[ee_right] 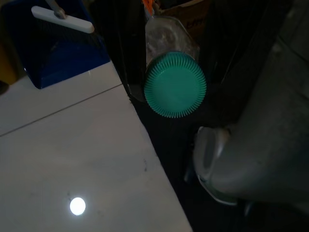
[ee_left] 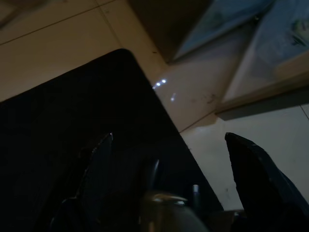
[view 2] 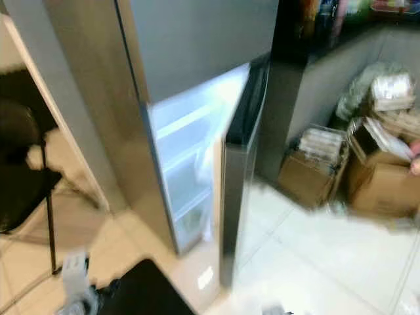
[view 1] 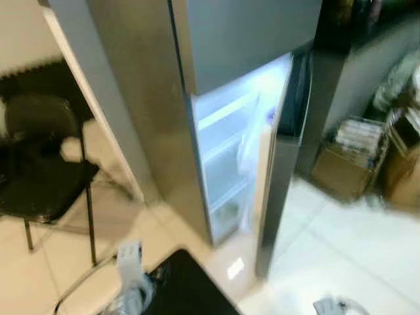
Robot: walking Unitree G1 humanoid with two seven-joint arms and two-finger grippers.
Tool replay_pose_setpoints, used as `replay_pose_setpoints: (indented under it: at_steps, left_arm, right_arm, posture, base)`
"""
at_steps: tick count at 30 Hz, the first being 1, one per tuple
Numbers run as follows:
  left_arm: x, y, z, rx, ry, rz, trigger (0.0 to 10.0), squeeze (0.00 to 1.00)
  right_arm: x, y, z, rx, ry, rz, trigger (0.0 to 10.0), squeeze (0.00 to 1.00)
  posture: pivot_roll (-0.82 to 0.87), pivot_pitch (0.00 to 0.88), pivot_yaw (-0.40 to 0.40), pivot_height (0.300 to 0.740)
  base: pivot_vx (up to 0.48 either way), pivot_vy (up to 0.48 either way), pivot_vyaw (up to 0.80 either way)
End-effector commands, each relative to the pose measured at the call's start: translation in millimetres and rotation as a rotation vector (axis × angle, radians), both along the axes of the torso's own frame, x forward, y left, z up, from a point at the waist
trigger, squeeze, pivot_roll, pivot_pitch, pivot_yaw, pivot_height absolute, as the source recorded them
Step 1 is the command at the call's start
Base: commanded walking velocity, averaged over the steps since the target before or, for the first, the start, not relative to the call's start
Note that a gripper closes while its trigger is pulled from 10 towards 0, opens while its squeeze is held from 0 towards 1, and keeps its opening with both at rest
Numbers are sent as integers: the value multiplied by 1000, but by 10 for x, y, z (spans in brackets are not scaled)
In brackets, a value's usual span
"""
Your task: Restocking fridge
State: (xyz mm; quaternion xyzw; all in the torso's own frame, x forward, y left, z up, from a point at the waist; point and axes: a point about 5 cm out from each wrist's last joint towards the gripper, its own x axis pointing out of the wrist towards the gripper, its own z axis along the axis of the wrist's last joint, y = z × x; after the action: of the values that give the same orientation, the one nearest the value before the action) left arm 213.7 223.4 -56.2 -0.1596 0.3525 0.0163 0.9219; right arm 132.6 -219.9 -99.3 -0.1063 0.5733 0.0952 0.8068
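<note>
While a black chair (view 1: 39,177) stands at the left, the fridge (view 1: 151,111) is in the middle with its lower door (view 2: 239,177) ajar and lit shelves (view 1: 226,151) showing, cardboard boxes (view 2: 367,177) to the right. The left end effector (ee_left: 169,183) hangs with fingers spread over a black mat (ee_left: 72,135). The right end effector's state I cannot tell; its wrist view shows a green-capped bottle (ee_right: 175,84)

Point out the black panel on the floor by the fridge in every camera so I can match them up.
Left eye view: black panel at bottom centre, just before the lit fridge compartment.
Right eye view: bottom edge, left of centre.
Left wrist view: the large dark surface behind the open left claw.
Right wrist view: not in view.
Shared landmark: the lit fridge compartment in both eye views.
</note>
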Motion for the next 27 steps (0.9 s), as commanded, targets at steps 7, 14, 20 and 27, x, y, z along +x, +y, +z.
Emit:
replay_pose_setpoints:
  at_steps: [7, 14, 20, 27]
  left_arm:
    - [42, -5, 28, 13, -22, -13, 10000, 0]
    - [139, -10, 102, -7, -75, -34, 10000, 0]
    - [273, 3, 205, 0, -134, -40, 10000, 0]
    - [583, 52, 510, 43, -309, -76, 10000, 0]
  right_arm:
    - [17, -13, 9, -9, -7, 13, 10000, 0]
    - [28, -25, 15, -11, -10, 16, 10000, 0]
    - [34, -26, 18, -10, -9, 21, 10000, 0]
    - [33, -21, 17, -9, -7, 22, 10000, 0]
  posture:
    - [-60, 0, 5, 740]
    - [-61, 0, 5, 740]
    - [-61, 0, 2, 740]
    - [-65, 0, 5, 740]
  base:
    - [0, 0, 0]
    - [0, 0, 0]
    - [0, -469, 0]
    - [0, 0, 0]
